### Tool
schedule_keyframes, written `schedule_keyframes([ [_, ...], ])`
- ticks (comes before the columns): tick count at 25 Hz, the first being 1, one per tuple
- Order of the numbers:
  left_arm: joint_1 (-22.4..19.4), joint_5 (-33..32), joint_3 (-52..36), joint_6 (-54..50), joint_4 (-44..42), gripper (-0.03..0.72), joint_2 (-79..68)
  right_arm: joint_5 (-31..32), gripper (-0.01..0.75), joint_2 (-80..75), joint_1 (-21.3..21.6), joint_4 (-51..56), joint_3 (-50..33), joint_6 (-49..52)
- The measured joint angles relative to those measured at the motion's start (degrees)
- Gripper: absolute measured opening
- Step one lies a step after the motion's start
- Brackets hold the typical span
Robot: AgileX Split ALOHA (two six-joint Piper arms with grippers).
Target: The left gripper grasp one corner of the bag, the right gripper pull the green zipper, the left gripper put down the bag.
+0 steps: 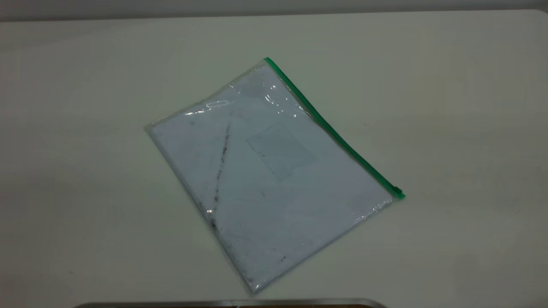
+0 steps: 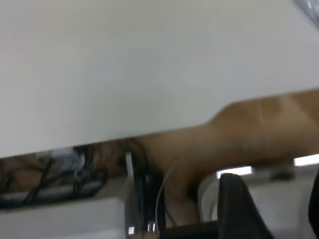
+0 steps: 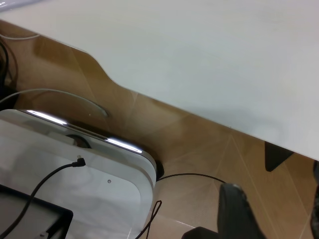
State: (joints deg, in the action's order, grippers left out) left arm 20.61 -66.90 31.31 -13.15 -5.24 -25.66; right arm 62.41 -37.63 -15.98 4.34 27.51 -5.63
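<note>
The table [image 1: 449, 107] is bare on every side of the bag [image 1: 269, 179], which lies flat and askew near the middle, well clear of the far, left and right edges. Its low corner comes closest to the near edge. The zipper [image 1: 334, 130] side faces open surface toward the right edge. Nothing stands above or beside the bag.

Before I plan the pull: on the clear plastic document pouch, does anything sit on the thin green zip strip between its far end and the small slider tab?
No. In the exterior view the green zipper runs bare to its slider tab.
</note>
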Motion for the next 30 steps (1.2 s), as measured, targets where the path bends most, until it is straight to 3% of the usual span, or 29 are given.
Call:
schedule_keyframes([
  [5, 0.00, 0.35, -1.55, 1.27, -0.99, 0.409, 13.09, 0.00, 0.402, 0.00, 0.00, 0.00, 0.00, 0.00],
  [11, 0.00, 1.70, -3.49, 12.54, 1.55, 0.409, 20.12, 0.00, 0.402, 2.67, 0.28, 0.00, 0.00, 0.00],
  [20, 0.00, 1.92, -3.49, 15.22, 3.82, 0.409, 20.30, 1.00, 0.402, 26.42, 10.49, 1.01, 0.00, 0.00],
  [25, -0.06, 1.92, -3.49, 15.27, 3.87, 0.409, 20.30, 2.27, 0.402, 38.40, 10.92, 1.12, 0.00, 0.00],
  [28, -2.61, 1.92, -3.49, 15.43, 4.11, 0.409, 20.32, 2.68, 0.402, 38.57, 10.92, 1.23, 0.06, 0.00],
  [30, -7.31, 1.92, -3.49, 15.43, 4.17, 0.409, 20.44, 2.62, 0.402, 38.57, 10.92, 1.23, 0.06, 0.00],
])
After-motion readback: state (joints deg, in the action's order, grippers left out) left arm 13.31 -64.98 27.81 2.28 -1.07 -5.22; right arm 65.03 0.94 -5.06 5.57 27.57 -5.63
